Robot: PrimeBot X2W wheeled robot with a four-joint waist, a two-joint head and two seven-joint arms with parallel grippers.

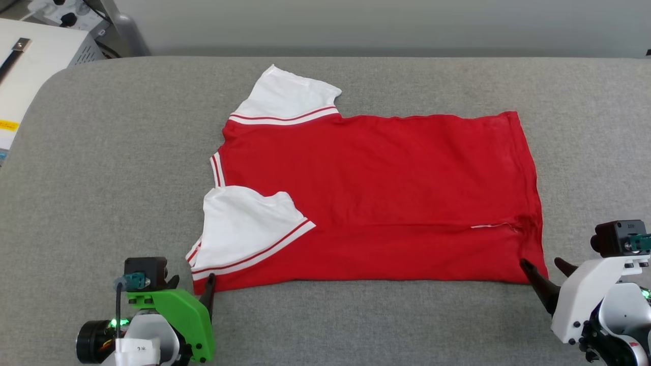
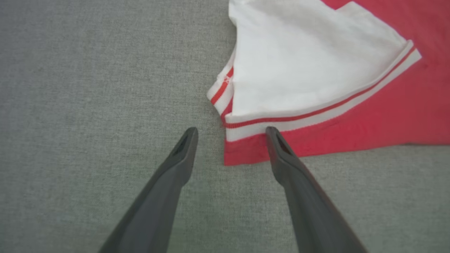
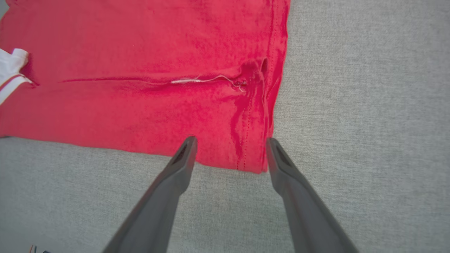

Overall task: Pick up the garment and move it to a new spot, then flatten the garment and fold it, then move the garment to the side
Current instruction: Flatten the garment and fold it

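Garment (image 1: 376, 198) lies flat on the grey table (image 1: 91, 168), collar to the left and hem to the right. The near sleeve (image 1: 239, 223) is folded over the body. Left gripper (image 1: 192, 284): released, fingers spread astride the near-left corner. Right gripper (image 1: 541, 263): released, fingers spread at the near hem corner.

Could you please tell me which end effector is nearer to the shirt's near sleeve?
Left. The left end effector is at the sleeve's cuff corner; the right end effector is by the shirt's hem, at its other end.
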